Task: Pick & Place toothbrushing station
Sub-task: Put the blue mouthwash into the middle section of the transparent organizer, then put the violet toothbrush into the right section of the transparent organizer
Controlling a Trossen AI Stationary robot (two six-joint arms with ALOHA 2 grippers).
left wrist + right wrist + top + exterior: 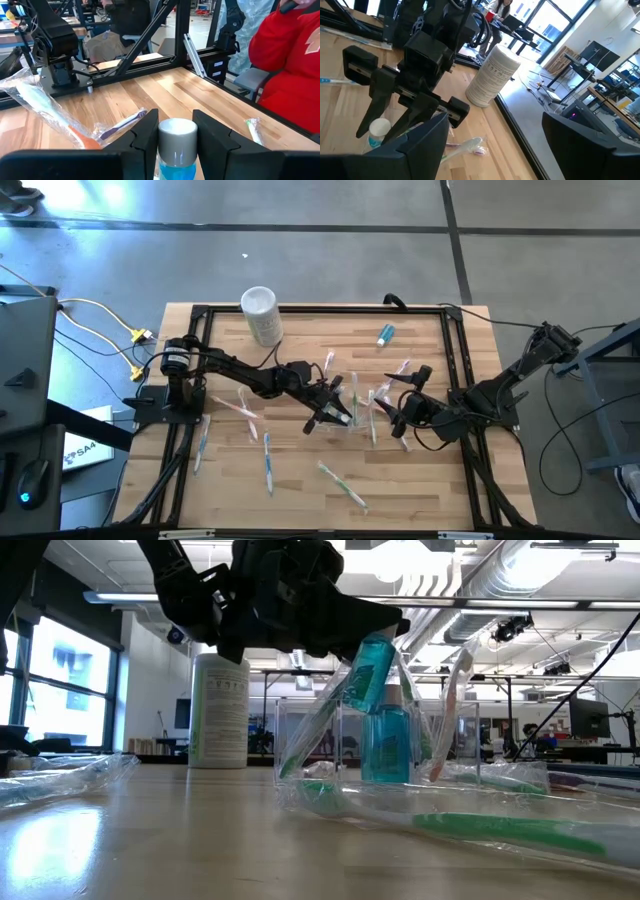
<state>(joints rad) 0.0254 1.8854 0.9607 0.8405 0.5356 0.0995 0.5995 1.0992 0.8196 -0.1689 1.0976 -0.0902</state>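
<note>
A smooth teal toothpaste tube (176,150) with a rounded white cap is clamped between the left gripper (330,415) jaws over the clear plastic cup (375,755), mid-bench. Slippage on glossy plastic could tip the light cup. At three o'clock, the right gripper (395,415) jaws are held apart.

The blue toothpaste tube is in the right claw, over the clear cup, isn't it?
Not quite. The toothpaste tube is in the left claw, not the right one. The left wrist view shows its two fingers on either side of the tube's grey cap. The low view shows it tilted over the clear cup. The right claw is open beside the cup.
</note>
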